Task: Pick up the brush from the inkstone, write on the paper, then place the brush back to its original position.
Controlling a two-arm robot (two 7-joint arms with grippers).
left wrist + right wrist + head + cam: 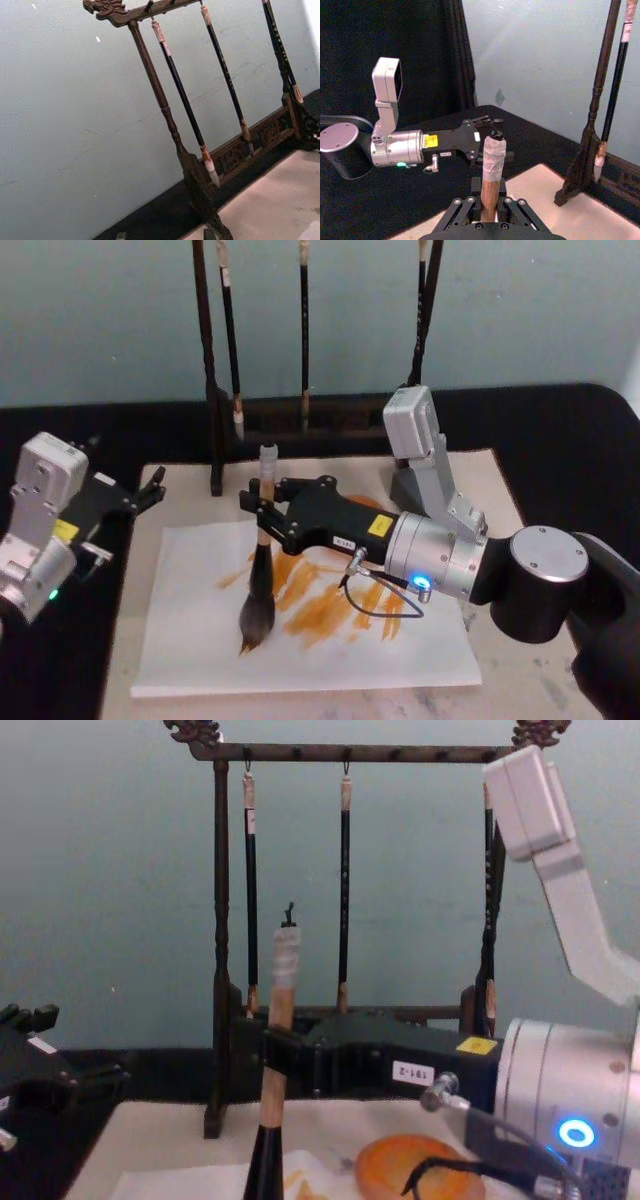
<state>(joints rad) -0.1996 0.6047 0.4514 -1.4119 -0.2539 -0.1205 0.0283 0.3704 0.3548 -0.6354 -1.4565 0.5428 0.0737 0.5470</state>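
Teal-grey wall at the back, black tabletop (560,440) w/ a cream mat (480,468) on it. Far left, the left gripper (155,490) sits parked just off the mat's edge. Next, the paper (190,650) lies on the mat, orange strokes (320,605) across its middle. The brush (258,585) stands near upright over it, and the grey tuft's tip looks to touch the sheet just left of the strokes. Behind is a wooden brush rack (215,440) w/ three thin brushes (303,330) hanging. The right gripper (262,515) reaches in from the right, pinched on the tan handle just above the ferrule. The inkstone (420,1167) sits beneath that gripper's body. The brush is prob. light: handle stiff, tuft soft & wet, likely to splay under pressure. Best grip is on the wood, low for control, pressing lightly.
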